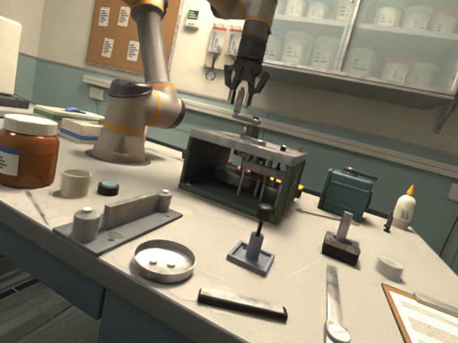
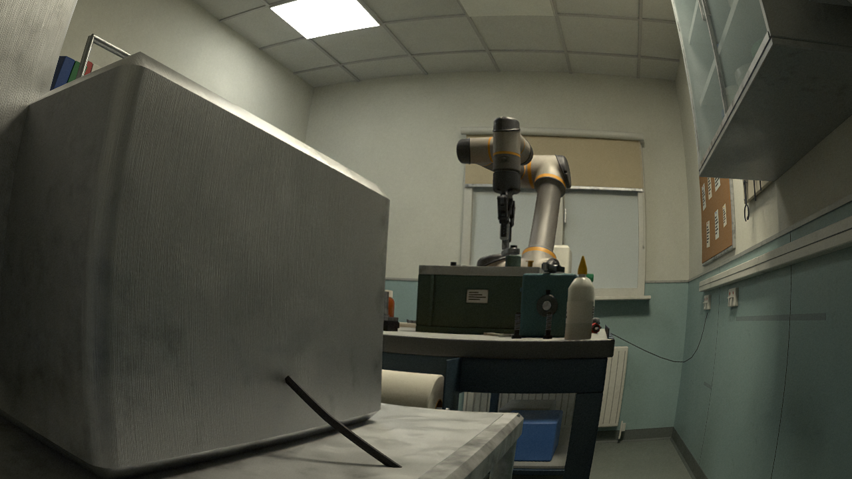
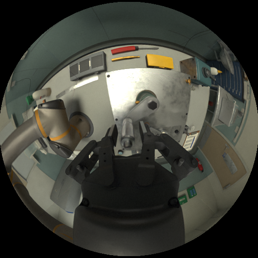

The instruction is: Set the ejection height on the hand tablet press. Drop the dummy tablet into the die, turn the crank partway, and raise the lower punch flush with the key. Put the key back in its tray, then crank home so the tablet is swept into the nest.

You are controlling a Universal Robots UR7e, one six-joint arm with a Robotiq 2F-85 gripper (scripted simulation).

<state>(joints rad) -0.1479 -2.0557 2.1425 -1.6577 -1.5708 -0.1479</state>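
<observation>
The crank handle (image 1: 239, 100), an upright metal peg at the end of the crank arm (image 3: 142, 106) on top of the tablet press (image 1: 242, 172), stands between the fingers of my gripper (image 1: 241, 97), which is open and holds nothing. The gripper (image 3: 127, 138) hangs straight down over the press's top plate. The key (image 1: 259, 232), with its black knob, stands upright in its small blue-grey tray on the bench in front of the press. A round metal dish (image 1: 164, 259) near the bench's front edge holds two white tablets.
The wall shelf (image 1: 356, 83) with white jars hangs well away from the gripper, behind it and to the right. On the bench lie a grey fixture plate (image 1: 117, 220), a brown jar (image 1: 27, 150), a teal box (image 1: 346, 192), a glue bottle (image 1: 403, 208) and a dark bar (image 1: 242, 304).
</observation>
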